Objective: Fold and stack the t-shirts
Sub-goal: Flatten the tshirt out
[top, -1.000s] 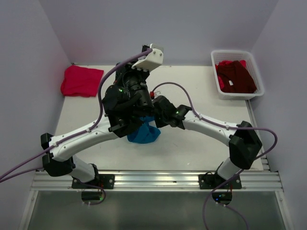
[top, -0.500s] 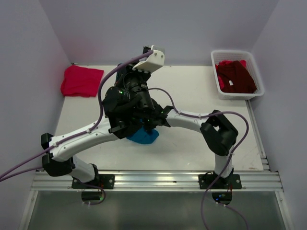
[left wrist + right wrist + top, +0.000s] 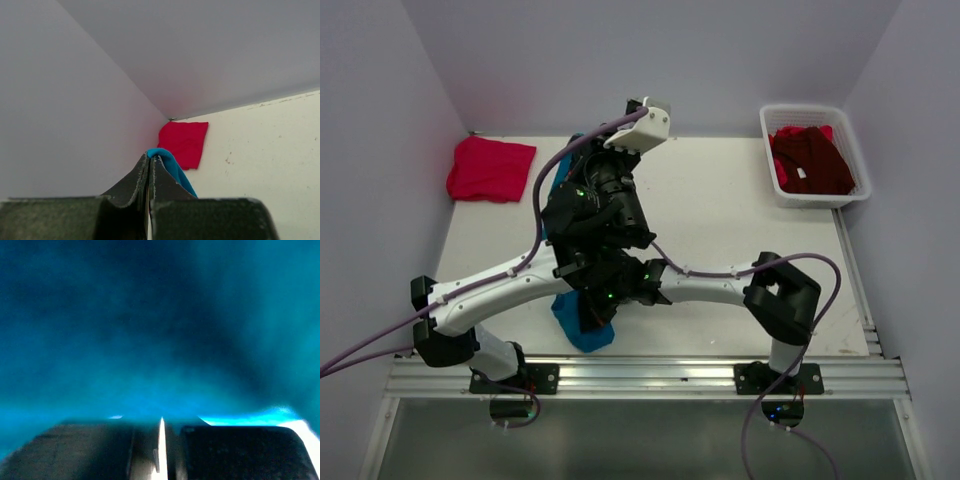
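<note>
1. This is a robotics lab test cell: the white-and-black left arm (image 3: 490,290) and right arm (image 3: 715,290) are bolted to an aluminium rail (image 3: 650,372) along the near edge of a pale table (image 3: 740,210).
2. Plain grey-lilac panels (image 3: 740,50) wall the table in on three sides.
3. Purple cables (image 3: 370,350) trail from the arms, and a white camera mount (image 3: 640,125) sits on one wrist.
4. The goods are laundry props: a teal-blue t-shirt (image 3: 575,330), a folded pinkish-red t-shirt (image 3: 488,168) in the far left corner, and a dark maroon t-shirt (image 3: 815,165) in a white mesh basket (image 3: 769,150).
</note>
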Robot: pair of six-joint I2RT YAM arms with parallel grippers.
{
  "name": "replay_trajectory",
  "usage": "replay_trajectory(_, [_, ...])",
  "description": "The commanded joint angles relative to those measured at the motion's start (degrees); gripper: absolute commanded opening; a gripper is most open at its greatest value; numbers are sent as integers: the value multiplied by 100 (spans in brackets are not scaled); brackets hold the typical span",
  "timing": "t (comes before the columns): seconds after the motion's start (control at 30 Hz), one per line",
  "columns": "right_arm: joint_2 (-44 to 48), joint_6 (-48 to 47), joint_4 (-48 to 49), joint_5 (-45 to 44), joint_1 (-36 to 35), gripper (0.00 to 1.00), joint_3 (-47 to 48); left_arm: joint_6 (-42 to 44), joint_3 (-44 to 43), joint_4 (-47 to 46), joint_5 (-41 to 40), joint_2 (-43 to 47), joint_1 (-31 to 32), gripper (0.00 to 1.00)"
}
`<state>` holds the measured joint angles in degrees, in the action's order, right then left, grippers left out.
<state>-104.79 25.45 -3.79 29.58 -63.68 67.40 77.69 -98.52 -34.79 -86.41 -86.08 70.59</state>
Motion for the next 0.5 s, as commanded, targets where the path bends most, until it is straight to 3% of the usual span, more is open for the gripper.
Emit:
replay_trajectory(0.0, [380,-128,63,22,-424,0,29,211,-97,-353,-113,-5,34,0])
replay_trajectory(0.3, [372,-163,-148,-417,-944,0,19,317,-150,-424,-148,-75,96,0])
replay_trajectory(0.47, [-391,-251,-2307,-2892,-944,0,1159,404,-159,-503,-165,-102,148,0])
